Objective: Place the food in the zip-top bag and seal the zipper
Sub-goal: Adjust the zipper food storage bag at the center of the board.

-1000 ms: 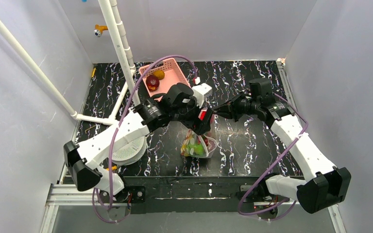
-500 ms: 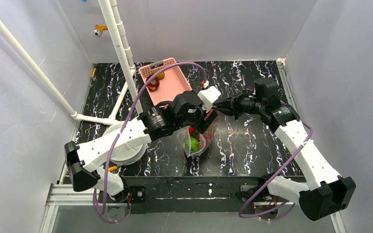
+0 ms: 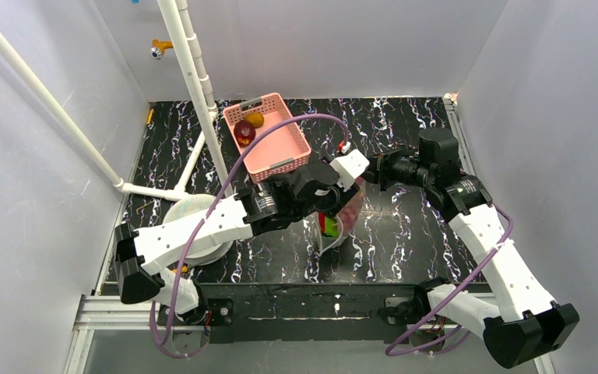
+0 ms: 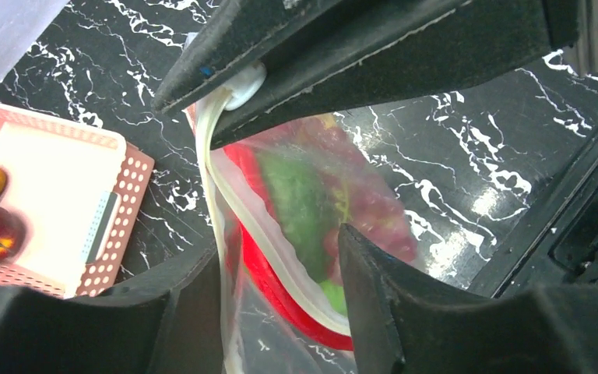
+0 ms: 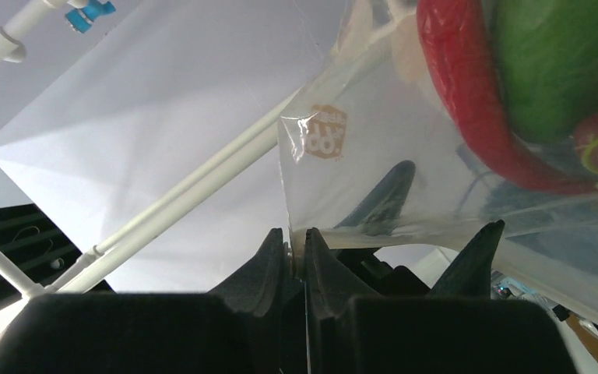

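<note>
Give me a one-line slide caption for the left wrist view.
Left tool straddles the zipper of the zip-top bag holding food, pink basket beside it.

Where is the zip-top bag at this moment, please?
In the top view, the zip-top bag is mid-table, near-right of the pink basket, its edge pinched by the right fingers.

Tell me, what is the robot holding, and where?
The right gripper pinches the zip-top bag by a corner of its mouth edge. The left gripper only straddles the zipper, jaws open.
</note>
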Motion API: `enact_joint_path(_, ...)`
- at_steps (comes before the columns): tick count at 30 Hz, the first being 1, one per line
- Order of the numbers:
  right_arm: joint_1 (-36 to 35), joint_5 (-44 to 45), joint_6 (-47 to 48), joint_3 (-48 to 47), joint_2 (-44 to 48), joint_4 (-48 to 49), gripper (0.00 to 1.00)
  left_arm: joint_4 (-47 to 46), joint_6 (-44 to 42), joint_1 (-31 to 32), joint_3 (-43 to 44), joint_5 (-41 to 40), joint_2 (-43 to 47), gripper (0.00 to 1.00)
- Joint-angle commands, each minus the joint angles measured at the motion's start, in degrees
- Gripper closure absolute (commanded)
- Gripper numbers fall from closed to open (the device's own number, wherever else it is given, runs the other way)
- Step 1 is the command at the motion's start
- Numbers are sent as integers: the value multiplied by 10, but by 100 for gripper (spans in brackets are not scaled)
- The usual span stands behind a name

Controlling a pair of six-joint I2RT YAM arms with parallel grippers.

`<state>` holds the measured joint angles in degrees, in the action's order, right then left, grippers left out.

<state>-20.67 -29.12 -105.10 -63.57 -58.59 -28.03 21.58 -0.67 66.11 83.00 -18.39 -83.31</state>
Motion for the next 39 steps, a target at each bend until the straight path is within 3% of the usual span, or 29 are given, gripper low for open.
enact_joint_path(1,1,14,-24,-31,11,35,99,-36,16,6,-13,-52,0,59)
enact_joint_path(5,1,33,-23,-28,23,33,99,-81,22,6,-36,-39,16,79)
enact_joint_path(7,1,44,-19,-24,29,33,99,-90,29,6,-41,-33,19,96)
enact_joint_path(10,1,55,2,-21,31,44,99,-90,33,6,-38,-15,16,100)
enact_joint_path(12,1,49,63,-27,20,74,64,-86,33,4,-39,9,20,100)
enact_joint_path(13,1,45,112,-35,13,66,41,-82,34,1,-41,21,25,100)
enact_joint_path(14,1,38,156,-36,7,69,27,-76,38,-4,-42,36,31,100)
enact_joint_path(17,1,15,355,-33,4,86,13,-60,57,-32,-55,110,56,100)
enact_joint_path(21,1,-15,593,-51,14,76,3,-33,96,-88,-74,215,84,100)
enact_joint_path(26,1,-8,835,-52,35,36,2,-12,107,-161,-90,356,109,100)
enact_joint_path(30,1,-50,945,39,80,149,2,25,80,-200,-84,475,108,100)
enact_joint_path(35,1,-216,958,128,67,350,7,51,59,-235,-87,582,106,100)
enact_joint_path(37,1,-294,942,161,51,460,5,57,55,-243,-89,610,107,100)
enact_joint_path(39,1,-338,919,162,25,505,4,66,51,-247,-90,634,106,100)
